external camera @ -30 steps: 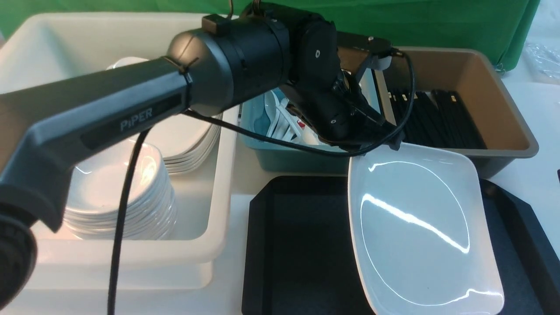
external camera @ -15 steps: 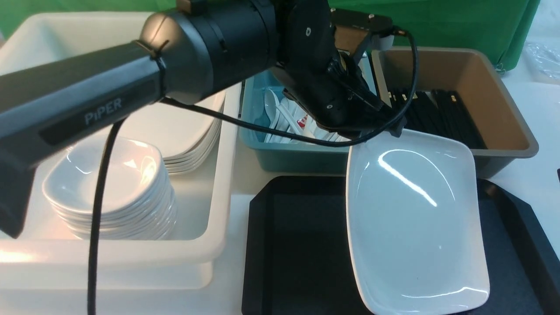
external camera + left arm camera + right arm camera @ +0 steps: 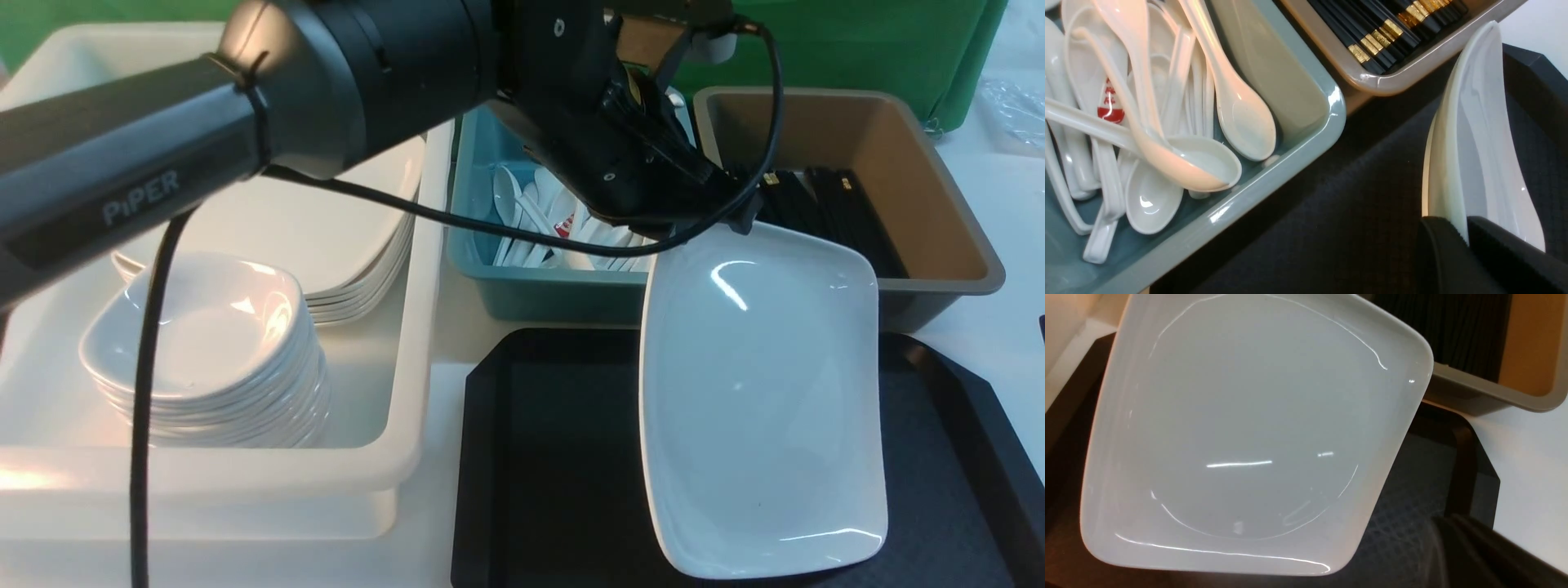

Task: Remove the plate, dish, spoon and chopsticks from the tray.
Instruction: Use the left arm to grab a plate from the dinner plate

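The plate [image 3: 759, 392] is pinched at its far rim by my left end effector [image 3: 718, 216], whose two dark fingers [image 3: 1494, 245] are closed on that edge. It hangs tilted over the right half of the tray [image 3: 555, 457], far edge high. I cannot tell whether its near edge touches the tray. It is glossy white, squarish with rounded corners and a shallow raised rim, and light streaks run across it.

The tray beneath is matte black plastic with cut corners and a raised lip. It sits on a white bench [image 3: 996, 327], with green cloth [image 3: 857, 41] hung behind.

Just beyond the tray stand a teal bin [image 3: 539, 294] of white soup spoons [image 3: 531, 220] and a brown bin [image 3: 939, 245] of black chopsticks [image 3: 849, 220]. To my left is a white tub [image 3: 408, 457] holding a stack of small deep dishes [image 3: 212, 351] and a stack of flat plates [image 3: 326, 237]. A black cable [image 3: 147, 408] droops from my left arm.

My left wrist view shows the plate edge-on and thin, gold bands on the chopsticks and a red mark on one spoon — details the front view blurs. My right wrist view shows the tray's diamond texture. It also shows my right end effector [image 3: 1447, 522], fingers pressed together, low beside the plate's corner — the front view does not show it.
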Available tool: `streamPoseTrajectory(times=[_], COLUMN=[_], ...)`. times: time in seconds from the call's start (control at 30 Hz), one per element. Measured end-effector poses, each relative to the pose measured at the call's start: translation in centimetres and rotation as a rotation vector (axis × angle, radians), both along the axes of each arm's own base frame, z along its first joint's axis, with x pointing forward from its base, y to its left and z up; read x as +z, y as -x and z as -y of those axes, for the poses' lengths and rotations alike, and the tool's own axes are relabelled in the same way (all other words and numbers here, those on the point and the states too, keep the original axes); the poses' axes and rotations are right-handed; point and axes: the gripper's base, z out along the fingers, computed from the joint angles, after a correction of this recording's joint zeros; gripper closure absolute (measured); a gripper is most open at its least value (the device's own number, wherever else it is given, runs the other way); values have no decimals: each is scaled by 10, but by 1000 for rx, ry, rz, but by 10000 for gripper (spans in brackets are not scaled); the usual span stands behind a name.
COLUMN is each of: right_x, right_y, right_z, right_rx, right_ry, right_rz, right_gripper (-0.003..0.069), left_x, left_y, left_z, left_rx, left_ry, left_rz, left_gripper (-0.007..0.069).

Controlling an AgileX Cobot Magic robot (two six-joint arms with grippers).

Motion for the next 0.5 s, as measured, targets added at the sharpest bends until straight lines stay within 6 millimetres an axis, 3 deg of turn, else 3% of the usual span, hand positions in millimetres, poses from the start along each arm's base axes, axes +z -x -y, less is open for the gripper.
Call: streamPoseTrajectory(times=[0.5], right_x=[0], right_y=[0], right_z=[0], right_rx=[1], right_ry=[-5], right_rz=[7], right_gripper=[622], left_x=[13], left_y=[5], left_z=[-4], left_rx=[0], left_ry=[17], left_rz=[22], left_gripper=[602])
